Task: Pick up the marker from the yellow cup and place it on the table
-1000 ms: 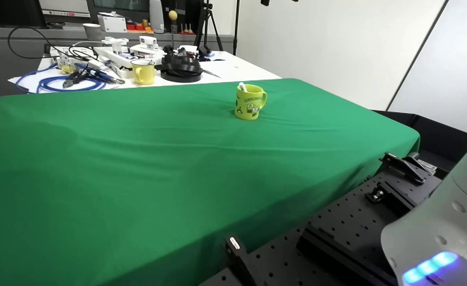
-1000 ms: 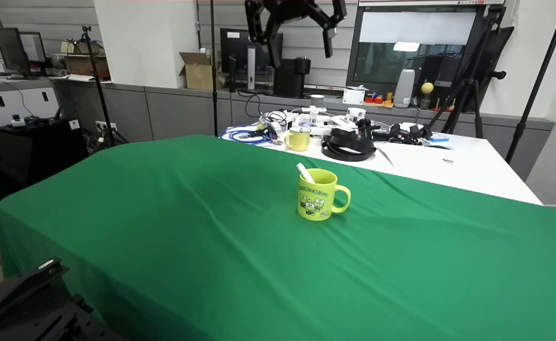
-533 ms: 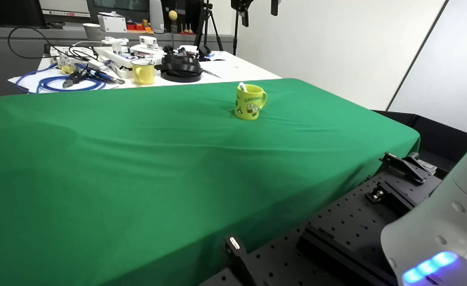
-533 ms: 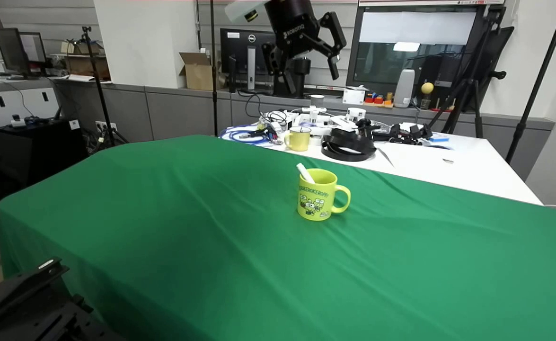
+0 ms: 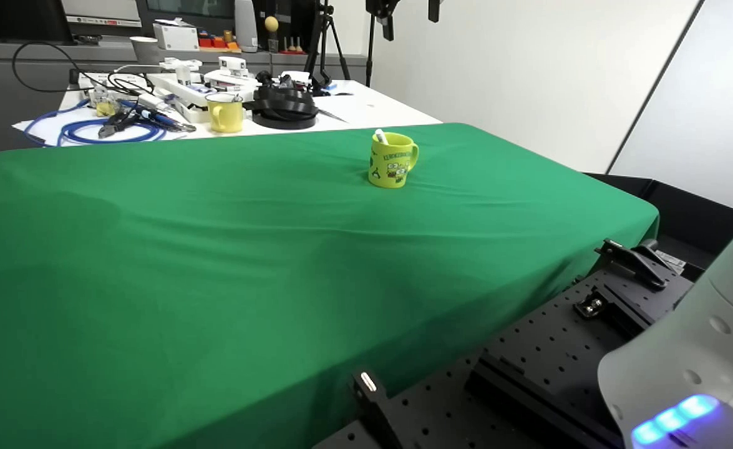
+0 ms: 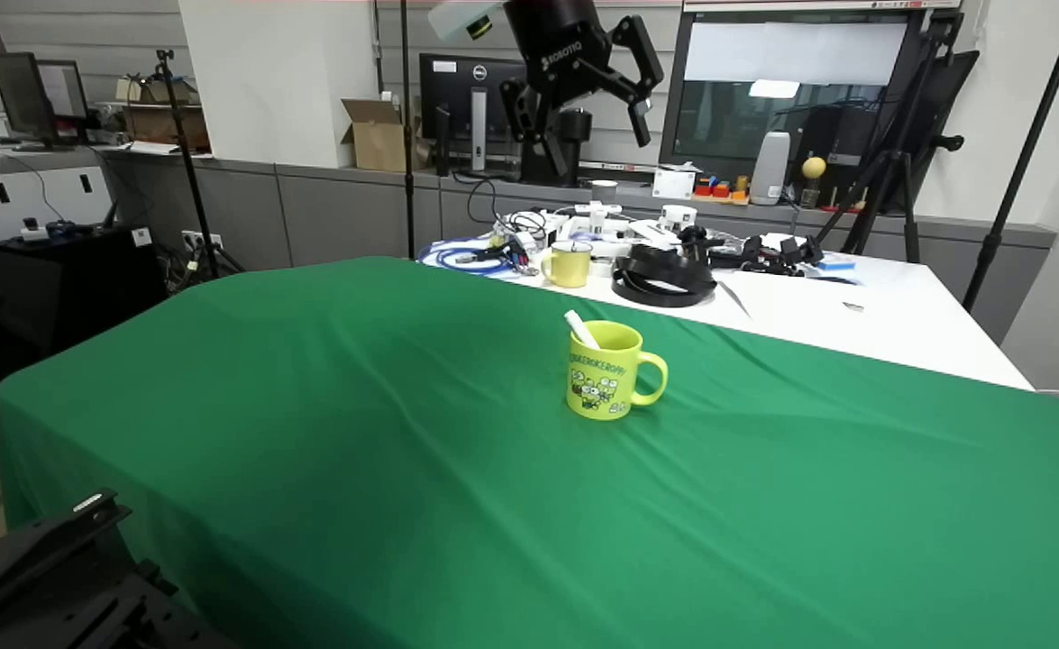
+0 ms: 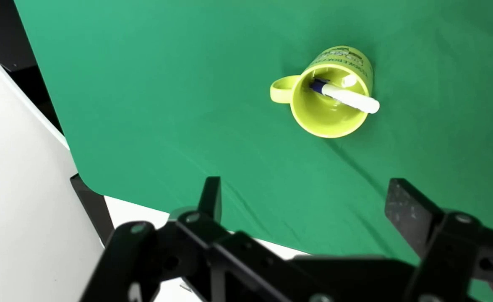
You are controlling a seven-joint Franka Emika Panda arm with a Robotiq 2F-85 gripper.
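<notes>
The black jointed gripper (image 6: 600, 151) hangs, fingers (image 7: 412, 216) wide apart, clear of the handled yellow cup (image 6: 599, 383) holding a slim white marker (image 7: 351, 98).

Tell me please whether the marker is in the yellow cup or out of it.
In. The wrist view shows the marker leaning inside the yellow cup, dark end down, white end over the rim.

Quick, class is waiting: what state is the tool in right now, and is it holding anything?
Tool: open, holding nothing; the marker leans inside the yellow cup, apart from it.
</notes>
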